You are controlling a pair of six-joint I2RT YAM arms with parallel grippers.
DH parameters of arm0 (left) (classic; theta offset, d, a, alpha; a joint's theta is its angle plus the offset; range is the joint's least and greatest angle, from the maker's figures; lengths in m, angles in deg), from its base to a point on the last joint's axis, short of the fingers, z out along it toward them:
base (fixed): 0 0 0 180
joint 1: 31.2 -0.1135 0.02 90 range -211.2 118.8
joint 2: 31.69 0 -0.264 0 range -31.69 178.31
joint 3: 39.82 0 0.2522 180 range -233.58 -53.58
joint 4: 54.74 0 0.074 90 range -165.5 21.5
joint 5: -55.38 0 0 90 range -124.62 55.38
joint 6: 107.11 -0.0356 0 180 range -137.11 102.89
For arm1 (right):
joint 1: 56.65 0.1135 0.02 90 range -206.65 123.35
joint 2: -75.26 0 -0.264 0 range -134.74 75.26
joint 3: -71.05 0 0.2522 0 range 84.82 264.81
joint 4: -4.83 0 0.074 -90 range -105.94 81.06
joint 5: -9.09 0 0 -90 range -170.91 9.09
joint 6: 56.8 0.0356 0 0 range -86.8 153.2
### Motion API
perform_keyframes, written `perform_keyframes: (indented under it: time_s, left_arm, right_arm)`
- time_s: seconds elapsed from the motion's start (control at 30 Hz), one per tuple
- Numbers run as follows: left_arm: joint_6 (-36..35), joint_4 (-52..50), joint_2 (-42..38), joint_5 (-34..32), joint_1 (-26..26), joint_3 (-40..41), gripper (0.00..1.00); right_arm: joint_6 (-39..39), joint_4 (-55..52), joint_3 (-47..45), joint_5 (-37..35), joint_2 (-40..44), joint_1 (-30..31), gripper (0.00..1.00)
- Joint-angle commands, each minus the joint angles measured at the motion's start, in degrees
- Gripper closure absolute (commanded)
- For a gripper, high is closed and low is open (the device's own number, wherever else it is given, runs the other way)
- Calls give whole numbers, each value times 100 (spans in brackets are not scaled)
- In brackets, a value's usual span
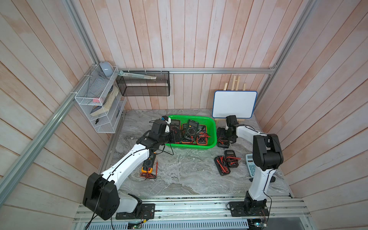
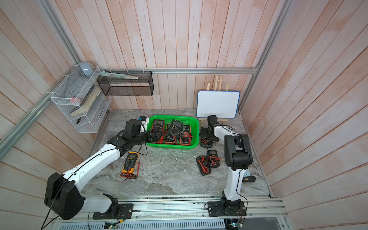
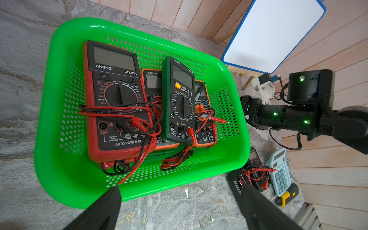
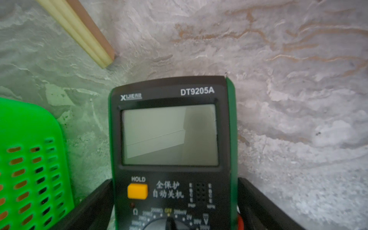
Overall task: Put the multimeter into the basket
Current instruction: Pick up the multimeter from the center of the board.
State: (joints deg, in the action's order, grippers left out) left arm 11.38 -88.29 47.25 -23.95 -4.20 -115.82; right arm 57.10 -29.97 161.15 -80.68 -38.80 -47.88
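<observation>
The bright green basket point(image 1: 214, 127) point(image 2: 196, 127) point(image 3: 59, 179) stands at the back of the marble table and holds several multimeters, among them a red one point(image 3: 115, 99) and a green one point(image 3: 179, 99), with tangled red and black leads. Just right of the basket, a green-edged multimeter point(image 4: 171, 135) point(image 1: 223, 143) lies flat on the table. My right gripper point(image 4: 174, 180) point(image 1: 222, 135) is open, one finger close along each of its long sides. My left gripper point(image 3: 180, 186) point(image 1: 175, 136) hangs open at the basket's near left corner, with nothing between its fingers.
A yellow multimeter point(image 1: 147, 164) lies front left by my left arm. Two black ones point(image 1: 227, 162) with red leads lie front right, beside a pale blue calculator point(image 1: 250, 164). A whiteboard on an easel point(image 1: 234, 104) stands behind the right gripper. A white wire rack point(image 1: 99, 99) and a black mesh basket point(image 1: 143, 83) hang on the wall.
</observation>
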Motion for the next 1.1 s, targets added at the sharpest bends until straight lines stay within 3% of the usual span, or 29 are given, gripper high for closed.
perform_keyframes:
  time_s: [0.0,0.17,0.37,1.07]
  left_arm:
    - [65,129,-151,40,-24,135,0]
    - [148,174,-161,53,-21,179,0]
    - [167,198,-142,81,-28,196,1]
    - [306,221,-211,-144,-162,308,0]
  right_arm:
    - [-31,-252,-13,-58,-317,54,5]
    - [-35,-190,-170,-73,-168,54,19]
    - [22,-68,-463,-42,321,56,49]
    - [405,85,-1095,-141,2405,-254,55]
